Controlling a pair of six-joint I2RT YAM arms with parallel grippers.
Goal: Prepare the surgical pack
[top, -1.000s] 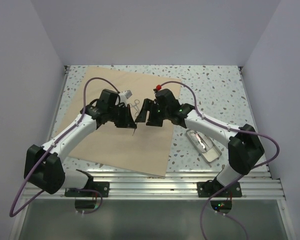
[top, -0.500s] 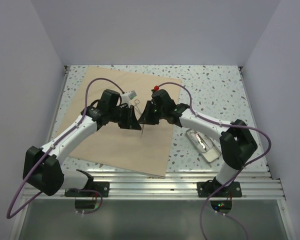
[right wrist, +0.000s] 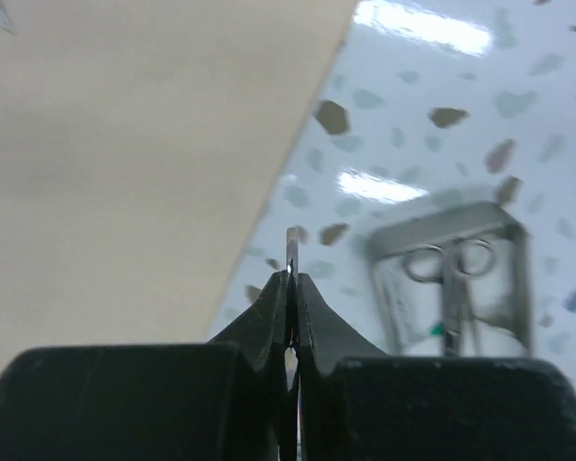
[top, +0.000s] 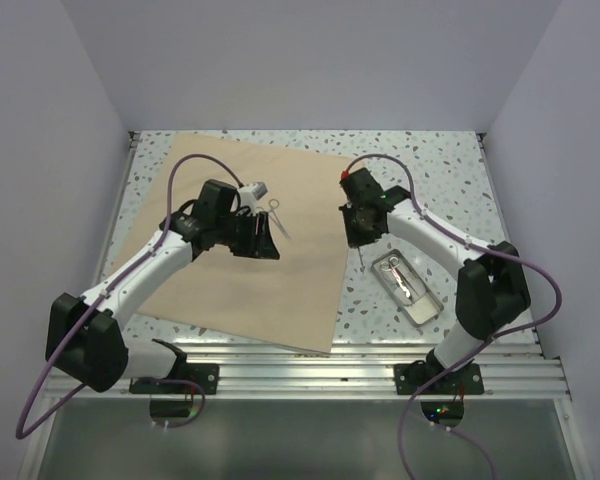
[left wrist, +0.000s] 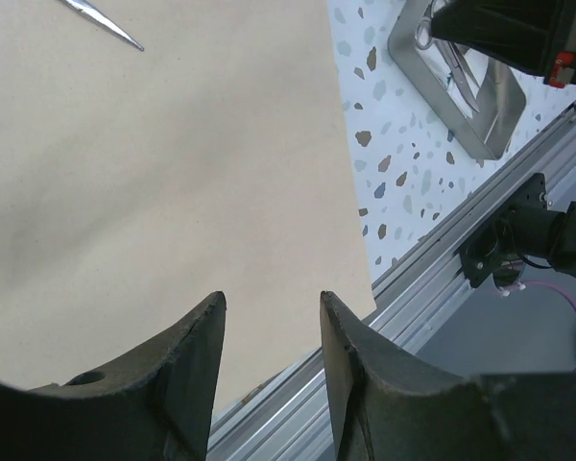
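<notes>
My right tool (right wrist: 291,279) is pinched fully closed on a thin metal instrument (right wrist: 291,252), whose tip stands up between the jaws. It hangs over the speckled surface (top: 430,170), just off the right edge of a tan sheet (top: 250,290). The sheet lies wide and flat, spread across the left and middle of the surface. Near the tool on its other side sits a small metal tray (top: 393,292) holding ring-handled tools (right wrist: 447,303). My left tool (left wrist: 272,300) stands partly open with nothing between its jaws. It is above the middle of the sheet, which runs on under it to its near edge. A loose pointed instrument (top: 277,215) lies on the sheet just beyond this tool.
</notes>
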